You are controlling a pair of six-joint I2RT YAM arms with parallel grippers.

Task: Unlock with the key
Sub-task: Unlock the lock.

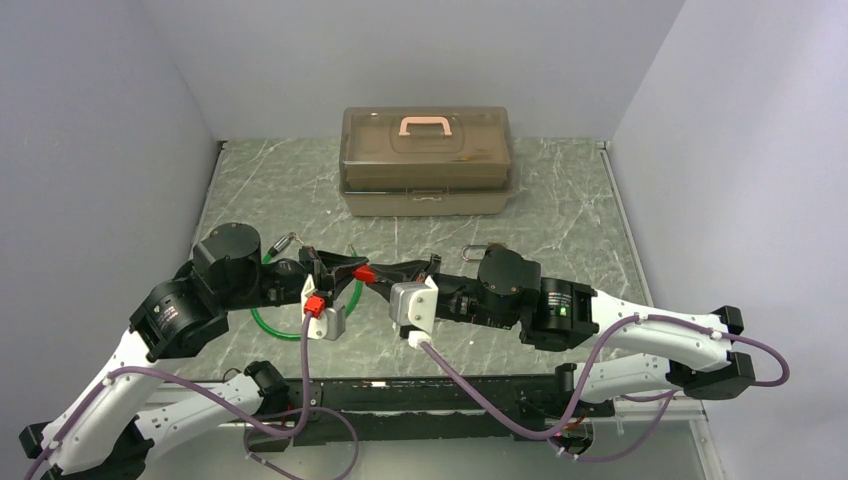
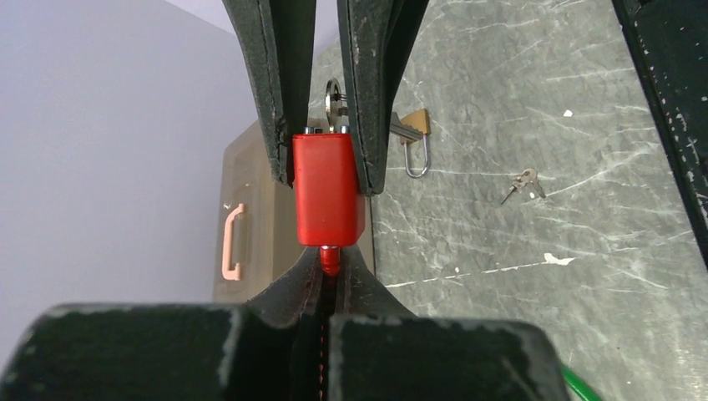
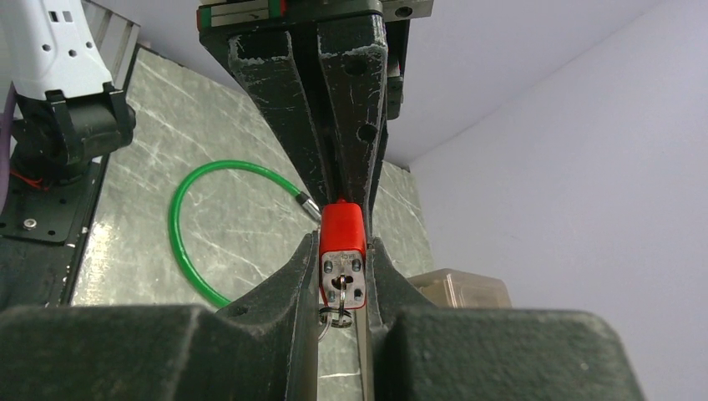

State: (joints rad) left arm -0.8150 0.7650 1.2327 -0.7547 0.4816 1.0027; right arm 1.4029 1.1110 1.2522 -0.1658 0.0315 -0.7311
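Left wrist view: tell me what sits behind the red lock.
A silver key with its ring pokes from the far end of the red lock; its blade is hidden. Further back a brass padlock lies on the table, partly covered by the right gripper.

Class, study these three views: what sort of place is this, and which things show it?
Probably a robot test cell, not a home: bare pale walls box in a marbled tabletop, two robot arms are mounted at its near edge, and the props include a red lock and a brass padlock.
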